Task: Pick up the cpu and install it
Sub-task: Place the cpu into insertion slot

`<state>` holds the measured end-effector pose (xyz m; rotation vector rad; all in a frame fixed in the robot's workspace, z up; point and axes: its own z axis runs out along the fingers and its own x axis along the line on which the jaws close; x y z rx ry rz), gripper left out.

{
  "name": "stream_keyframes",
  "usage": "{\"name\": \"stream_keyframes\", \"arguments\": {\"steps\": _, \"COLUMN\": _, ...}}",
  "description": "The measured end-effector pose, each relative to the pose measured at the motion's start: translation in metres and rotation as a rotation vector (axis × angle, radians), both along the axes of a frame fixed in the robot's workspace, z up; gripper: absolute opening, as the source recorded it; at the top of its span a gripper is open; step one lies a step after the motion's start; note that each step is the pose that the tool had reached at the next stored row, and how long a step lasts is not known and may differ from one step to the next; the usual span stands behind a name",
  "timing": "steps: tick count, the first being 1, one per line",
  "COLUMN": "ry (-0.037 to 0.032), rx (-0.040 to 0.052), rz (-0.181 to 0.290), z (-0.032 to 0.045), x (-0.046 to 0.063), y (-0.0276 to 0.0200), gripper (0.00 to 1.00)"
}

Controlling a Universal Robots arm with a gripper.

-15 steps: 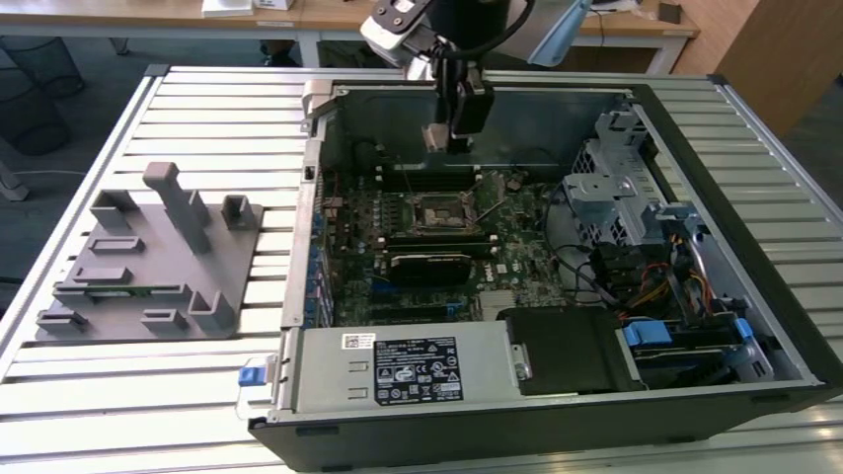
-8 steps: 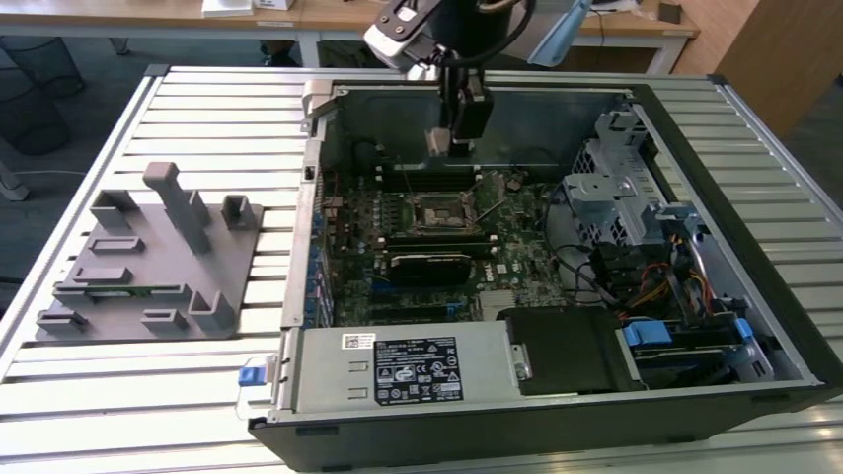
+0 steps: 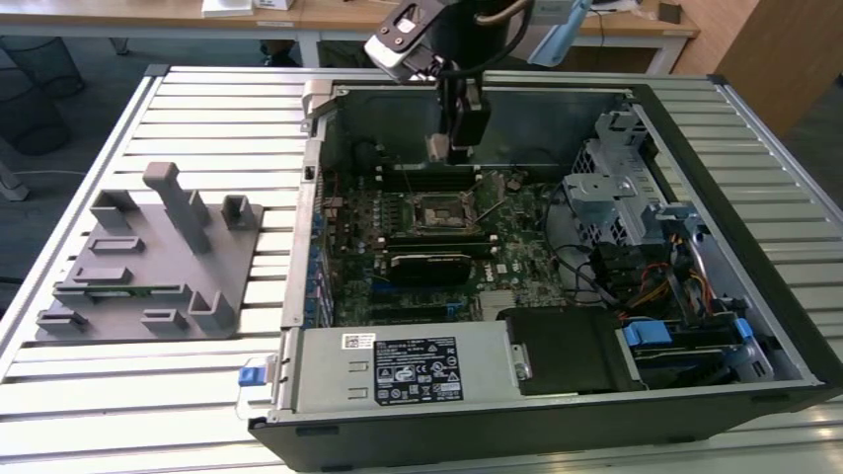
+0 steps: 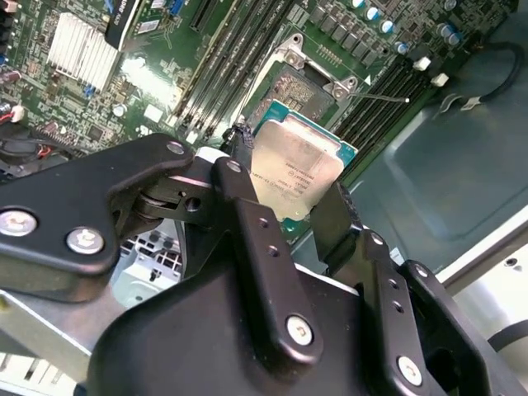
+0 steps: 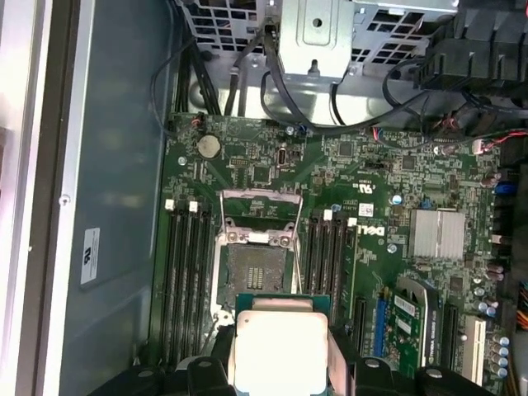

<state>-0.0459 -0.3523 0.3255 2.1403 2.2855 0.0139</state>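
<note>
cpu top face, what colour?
The cpu top is silver-white, green-edged; second wrist view shows it best.

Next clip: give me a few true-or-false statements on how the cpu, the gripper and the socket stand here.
1. The gripper is shut on the cpu. True.
2. The cpu sits in the socket. False: the socket is empty; the cpu is held above the motherboard.
3. The socket's cover frame is flipped open. True.
4. The grey fixture lies inside the computer case. False: it lies on the table, at the exterior view's left of the case.
</note>
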Motion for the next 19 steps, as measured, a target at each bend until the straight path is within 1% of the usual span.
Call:
{"name": "stream_keyframes", "arguments": {"steps": 7, "ry": -0.0016, "rx": 0.0, "rz": -0.001, "z": -0.0044, "x": 0.0, "y": 0.0, "gripper": 0.53}}
{"name": "stream_keyframes", "arguments": {"steps": 13, "ry": -0.0019, "rx": 0.0001, "rz": -0.003, "z": -0.013, "x": 0.0, "y": 0.0002, "gripper": 0.53}}
{"name": "stream_keyframes", "arguments": {"steps": 17, "ry": -0.0018, "rx": 0.0013, "rz": -0.003, "z": -0.0193, "x": 0.0, "y": 0.0035, "gripper": 0.53}}
{"name": "stream_keyframes", "arguments": {"steps": 19, "ry": -0.0019, "rx": 0.0015, "rz": -0.003, "z": -0.0226, "x": 0.0, "y": 0.0063, "gripper": 0.53}}
